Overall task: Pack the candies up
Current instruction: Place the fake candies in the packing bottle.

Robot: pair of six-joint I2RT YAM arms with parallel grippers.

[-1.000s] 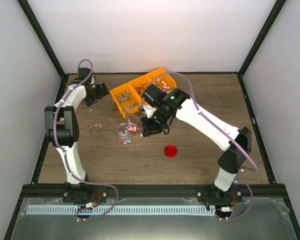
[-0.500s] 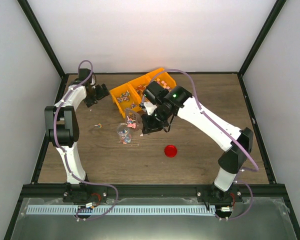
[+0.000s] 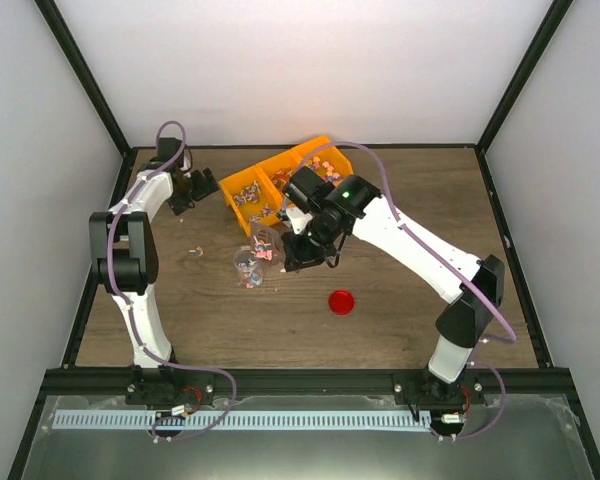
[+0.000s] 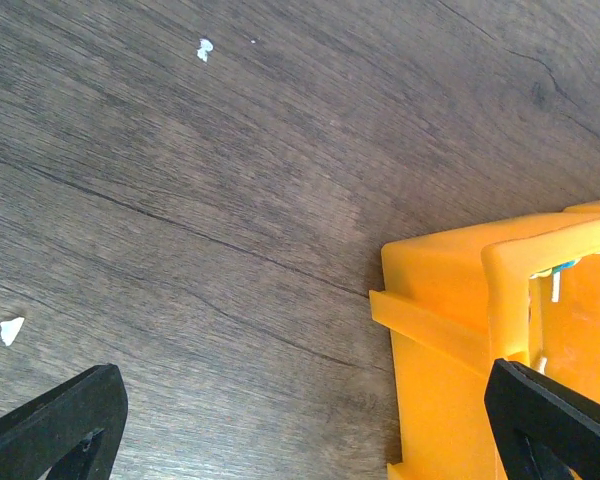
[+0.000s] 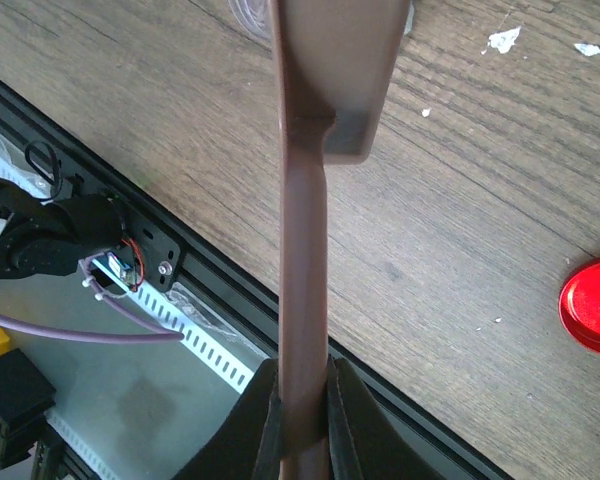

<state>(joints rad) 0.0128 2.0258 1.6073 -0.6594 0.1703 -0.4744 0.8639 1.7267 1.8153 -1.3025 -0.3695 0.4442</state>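
Note:
The candies are tiny multicoloured pieces in the orange bin's (image 3: 280, 180) compartments, with more in the small clear jar (image 3: 248, 266) and a few loose around it. My right gripper (image 3: 298, 252) is shut on the handle of a brown scoop (image 5: 302, 250). The scoop's bowl (image 3: 264, 243) holds candies just behind and above the jar. In the right wrist view only the scoop's underside shows and it hides the jar. My left gripper (image 3: 195, 186) is open and empty beside the bin's left end (image 4: 460, 330), with its fingertips (image 4: 55, 425) wide apart.
The round red lid (image 3: 341, 301) lies on the wood table right of the jar, and also shows in the right wrist view (image 5: 595, 305). A stray candy (image 3: 194, 250) lies left of the jar. White crumbs (image 4: 205, 47) dot the table. Black frame rails border the table.
My right gripper and the scoop have barely moved, the bowl staying by the jar. The left arm has not moved.

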